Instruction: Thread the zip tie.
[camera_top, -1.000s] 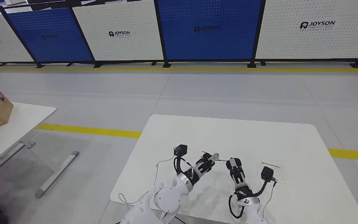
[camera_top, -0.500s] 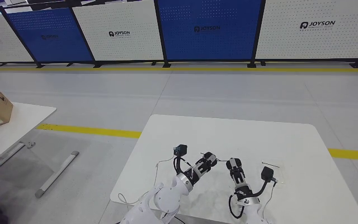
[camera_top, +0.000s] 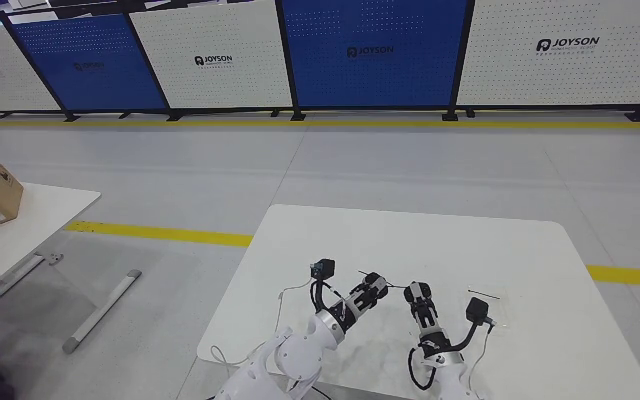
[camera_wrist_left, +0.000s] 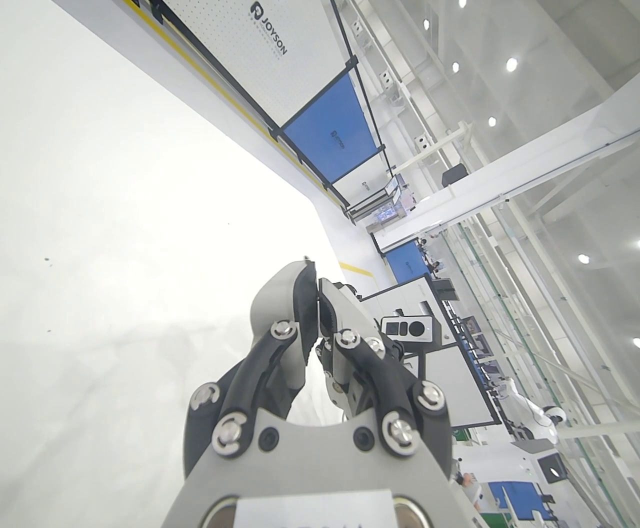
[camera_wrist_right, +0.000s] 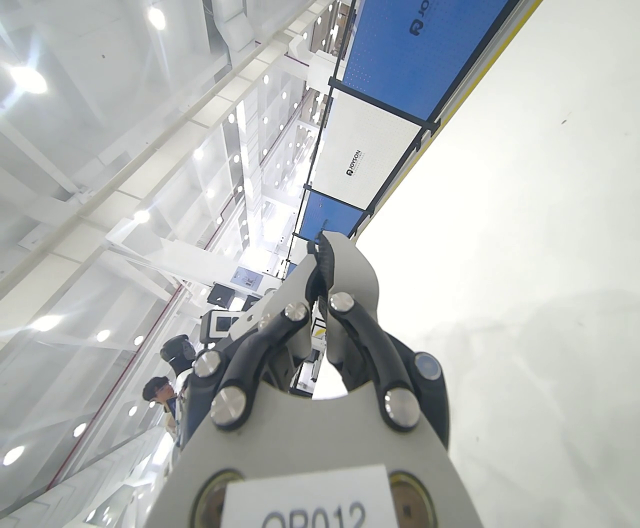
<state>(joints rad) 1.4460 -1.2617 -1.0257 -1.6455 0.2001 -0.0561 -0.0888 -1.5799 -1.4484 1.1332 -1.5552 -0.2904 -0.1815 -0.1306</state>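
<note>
Zip tie (camera_top: 393, 286) was a thin black plastic strip, held just above the white rectangular table (camera_top: 420, 240) near its middle and running roughly level between the two grippers. Left gripper (camera_top: 372, 284) was clamped shut; in the left wrist view (camera_wrist_left: 316, 280) only a tiny black tip of the tie (camera_wrist_left: 306, 260) poked out past the closed fingertips. Right gripper (camera_top: 414, 292) was closed as well; in the right wrist view (camera_wrist_right: 322, 250) a short, ribbed black end of the tie (camera_wrist_right: 325, 255) sat pinched between the pads, curving slightly at the tip. The two grippers were near each other, tips facing, with a short span of tie between them. Couldn't tell head from tail end of the tie. A second thin dark strip (camera_top: 483, 294) lay flat on the table just beside the right arm.
</note>
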